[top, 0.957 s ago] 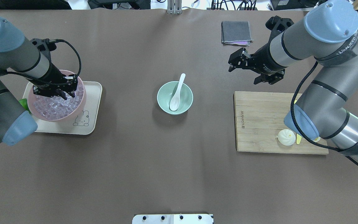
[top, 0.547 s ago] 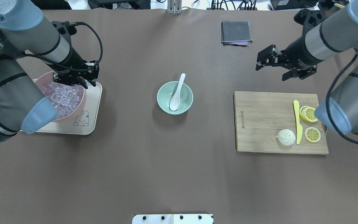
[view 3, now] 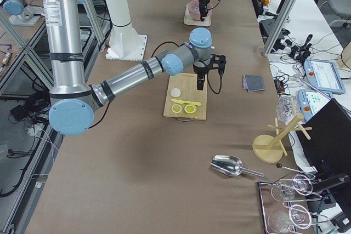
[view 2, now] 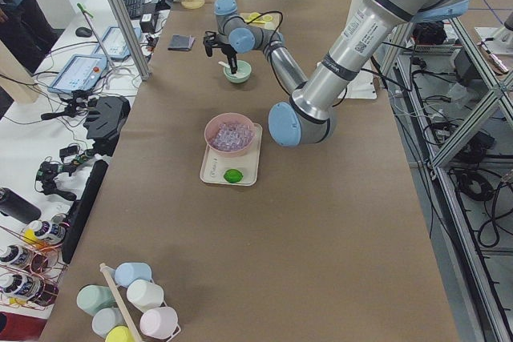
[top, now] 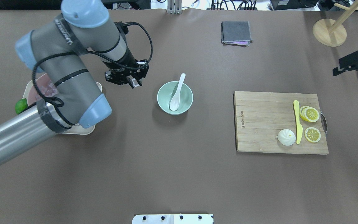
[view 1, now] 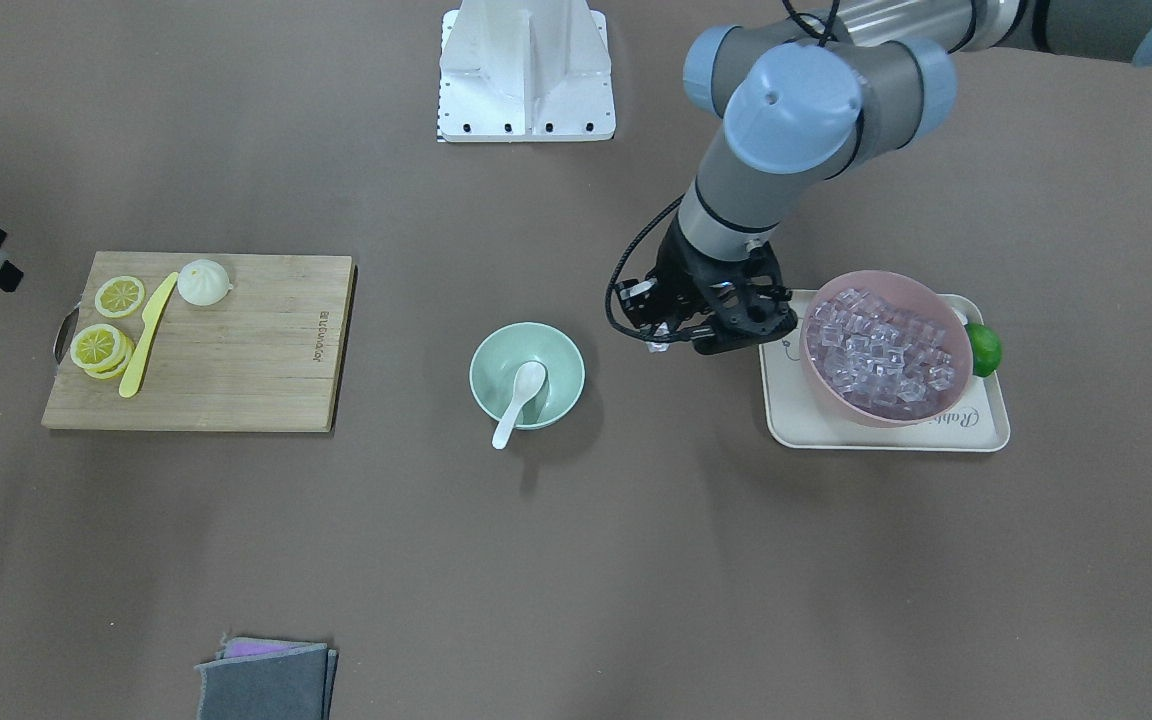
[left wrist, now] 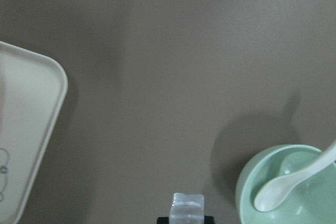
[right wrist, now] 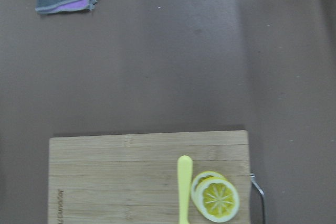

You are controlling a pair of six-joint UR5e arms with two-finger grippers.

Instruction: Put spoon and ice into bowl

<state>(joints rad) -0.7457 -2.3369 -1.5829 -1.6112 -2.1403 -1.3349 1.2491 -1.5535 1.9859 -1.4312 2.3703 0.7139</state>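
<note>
The mint-green bowl stands mid-table with the white spoon lying in it, handle over the far rim; both also show in the front view, bowl and spoon. My left gripper hangs above the bare table left of the bowl, shut on one clear ice cube. The left wrist view shows the bowl ahead to the right. More ice fills a pink bowl. My right gripper is open and empty at the far right edge.
The pink bowl sits on a cream tray beside a lime. A wooden cutting board carries a yellow knife, lemon slices and a bun. A grey cloth and a wooden stand are at the back.
My left gripper rose from the pink bowl with an ice cube and moved right towards the green bowl. My right arm drew back to the right edge.
</note>
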